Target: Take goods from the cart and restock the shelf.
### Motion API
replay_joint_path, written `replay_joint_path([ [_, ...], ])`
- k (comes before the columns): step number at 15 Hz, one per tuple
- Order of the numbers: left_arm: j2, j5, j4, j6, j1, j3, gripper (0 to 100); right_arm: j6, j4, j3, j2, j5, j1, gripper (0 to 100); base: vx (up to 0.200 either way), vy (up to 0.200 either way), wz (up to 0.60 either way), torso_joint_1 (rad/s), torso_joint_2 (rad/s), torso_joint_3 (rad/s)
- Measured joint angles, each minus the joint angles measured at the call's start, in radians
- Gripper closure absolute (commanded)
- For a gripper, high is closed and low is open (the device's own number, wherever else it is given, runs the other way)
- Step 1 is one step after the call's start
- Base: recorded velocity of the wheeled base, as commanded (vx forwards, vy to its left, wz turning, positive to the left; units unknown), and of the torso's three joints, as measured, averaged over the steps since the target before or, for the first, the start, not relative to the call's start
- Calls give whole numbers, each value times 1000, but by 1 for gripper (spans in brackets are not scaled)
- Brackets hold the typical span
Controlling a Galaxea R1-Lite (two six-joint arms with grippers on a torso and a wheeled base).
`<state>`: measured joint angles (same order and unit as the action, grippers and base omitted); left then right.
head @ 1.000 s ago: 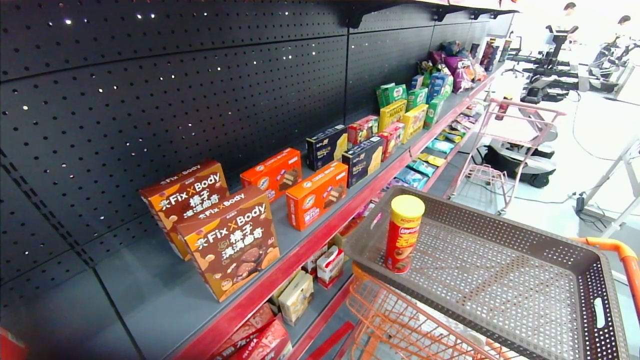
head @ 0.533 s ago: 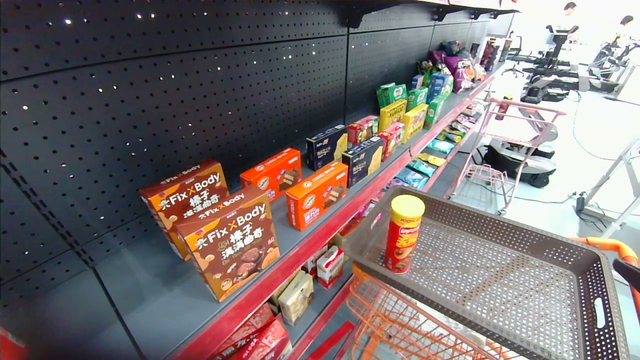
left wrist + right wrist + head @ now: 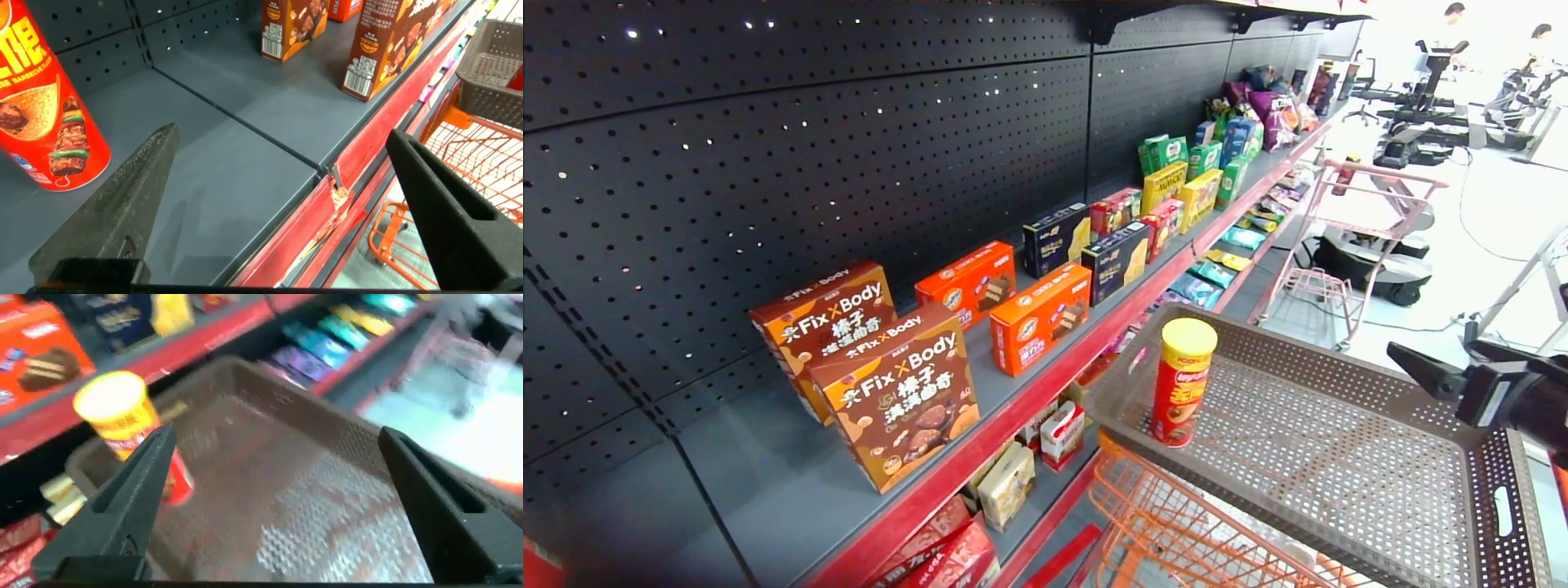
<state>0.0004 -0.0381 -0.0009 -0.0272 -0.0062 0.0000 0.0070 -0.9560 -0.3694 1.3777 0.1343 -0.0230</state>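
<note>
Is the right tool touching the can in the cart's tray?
Apart. Head view shows a wide stretch of bare tray between the right tool and the can.

The right gripper (image 3: 276, 437) hangs low on the robot's right side, its two dark fingers (image 3: 1421, 367) spread wide apart and pointing toward the robot's left, holding nothing. The left gripper (image 3: 282, 135) is likewise wide open and empty, pointing nearly level.

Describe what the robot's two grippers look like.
The left gripper has two matte dark-grey fingers, broad at the base and tapering to blunt wedge tips. The right gripper has the same dark, wedge-shaped pair. In the head view its black housing has a paler face.
</note>
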Motion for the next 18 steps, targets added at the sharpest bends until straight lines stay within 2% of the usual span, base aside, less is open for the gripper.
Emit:
replay_joint_path([
  [1,0,0,0,0,0,0,0,-4,-69,7,56,51,-3,0,0,0,0,0,0,0],
  [2,0,0,0,0,0,0,0,-5,-74,16,92,70,-4,0,0,0,0,0,0,0],
  [7,0,0,0,0,0,0,0,5,-113,61,154,102,1,0,0,0,0,0,0,0],
  [11,0,0,0,0,0,0,0,40,-337,52,277,183,-3,0,0,0,0,0,0,0],
  [14,0,0,0,0,0,0,0,8,-459,-4,452,238,-34,0,0,0,0,0,0,0],
  [16,0,0,0,0,0,0,0,-1,-582,-61,570,370,-36,0,0,0,0,0,0,0],
  [18,0,0,0,0,0,0,0,-3,-602,-106,648,467,-11,0,0,0,0,0,0,0],
])
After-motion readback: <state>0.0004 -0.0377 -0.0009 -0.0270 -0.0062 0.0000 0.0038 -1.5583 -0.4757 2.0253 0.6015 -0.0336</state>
